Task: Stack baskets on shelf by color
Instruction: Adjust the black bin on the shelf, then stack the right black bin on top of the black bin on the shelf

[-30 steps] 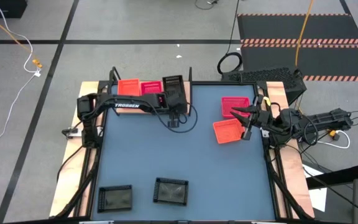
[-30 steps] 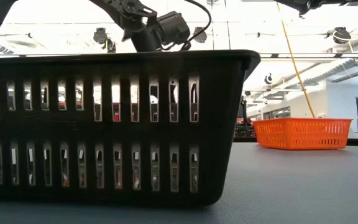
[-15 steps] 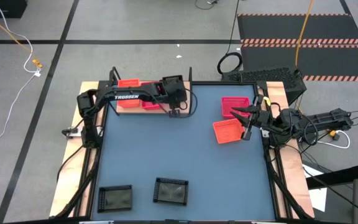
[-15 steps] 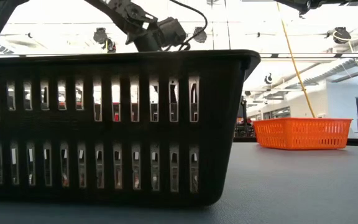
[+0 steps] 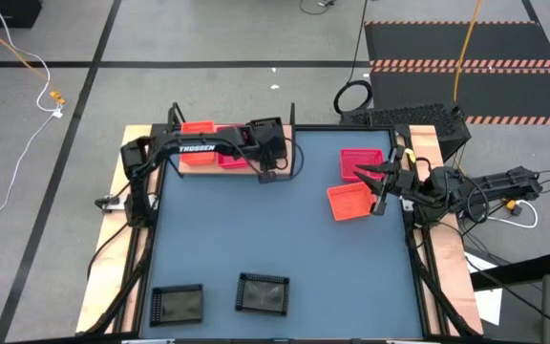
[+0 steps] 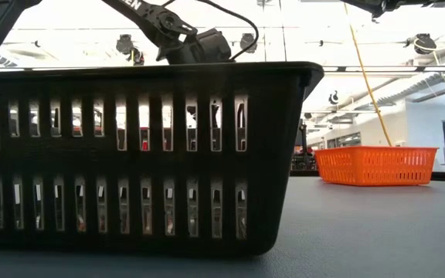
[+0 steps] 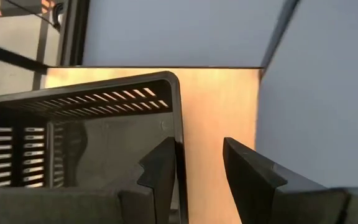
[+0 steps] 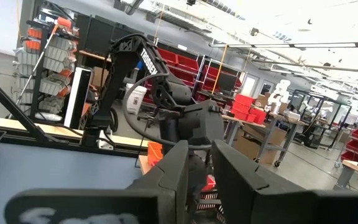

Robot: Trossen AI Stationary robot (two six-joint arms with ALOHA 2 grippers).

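Observation:
A black basket (image 7: 92,143) stands on the pale wooden shelf (image 7: 216,124) at the table's far left, its right end in the high view (image 5: 265,127). An orange-red basket (image 5: 197,128) and a pink one (image 5: 233,159) sit beside it on the shelf. My left gripper (image 7: 197,168) is open over the black basket's end wall, one finger inside and one outside. My right gripper (image 5: 382,189) is open and empty by the table's right edge, next to an orange-red basket (image 5: 349,202) and a pink basket (image 5: 361,162). My left gripper comes at the black basket's short end wall (image 7: 178,118) from above. One finger (image 7: 160,171) stands inside right by the rim; whether it touches I cannot tell. The other finger (image 7: 247,177) stands outside, apart from the wall, with bare wood showing between.
Two more black baskets (image 5: 177,303) (image 5: 263,293) lie at the table's near edge; one fills the low view (image 6: 130,154). Thin black uprights (image 5: 292,113) rise at the shelf's ends. The blue-grey table (image 5: 275,229) lies between the shelf and the near baskets.
My left arm has drawn slightly toward the table's far edge, its gripper over the shelf at the black basket. My right arm has kept still.

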